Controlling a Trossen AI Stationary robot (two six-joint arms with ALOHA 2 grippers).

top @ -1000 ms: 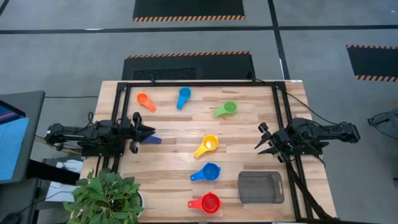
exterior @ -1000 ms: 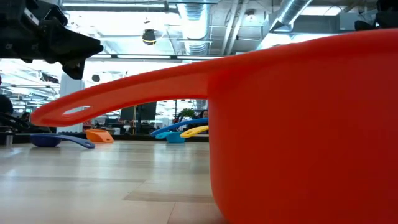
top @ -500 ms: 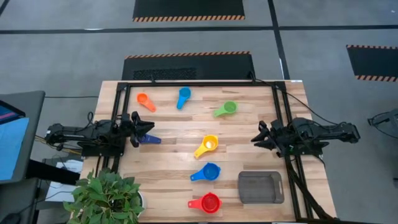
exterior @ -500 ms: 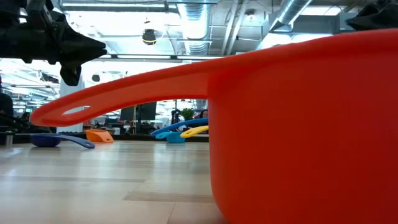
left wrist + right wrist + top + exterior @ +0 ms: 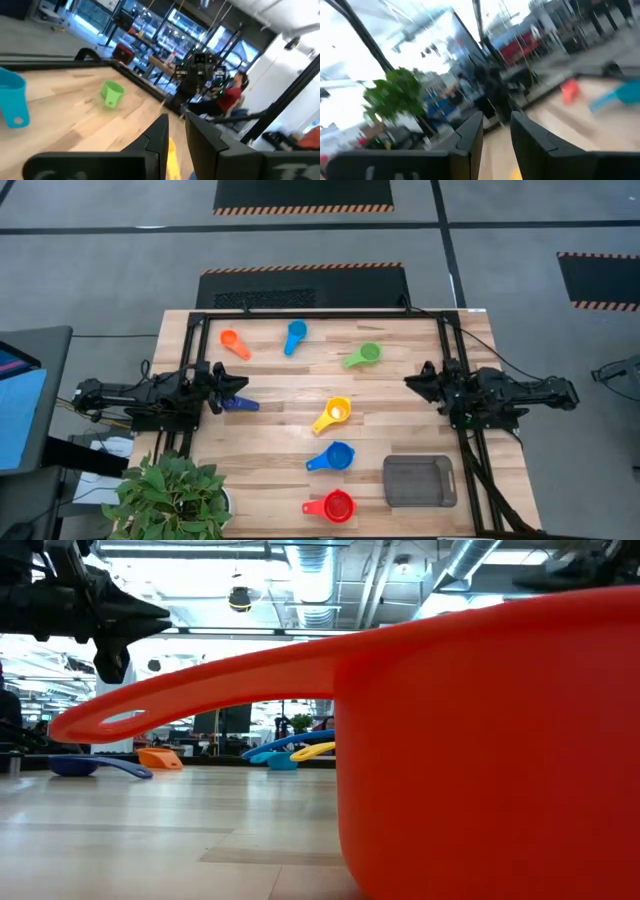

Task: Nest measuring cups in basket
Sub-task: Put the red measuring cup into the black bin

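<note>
Seven measuring cups lie spread over the desk [image 5: 270, 450], none yet in the basket [image 5: 420, 481], which sits empty at the near right corner. The orange cup [image 5: 233, 342], a light blue cup [image 5: 295, 334] and the green cup [image 5: 364, 356] lie along the far side; the yellow cup [image 5: 334, 415], a second blue cup [image 5: 333, 457] and the red cup [image 5: 333, 506] run down the middle toward the near edge.

The left gripper [image 5: 236, 390] hovers at the left edge, jaws nearly together with a narrow gap and nothing in them. A small dark blue measuring cup lies just beside it.

The right gripper [image 5: 418, 381] hangs at the right edge, jaws narrowly parted, holding nothing.

The right arm is the nearer to the basket and to the green cup, which lies left of its jaws and a little farther back, handle pointing toward the left side.
</note>
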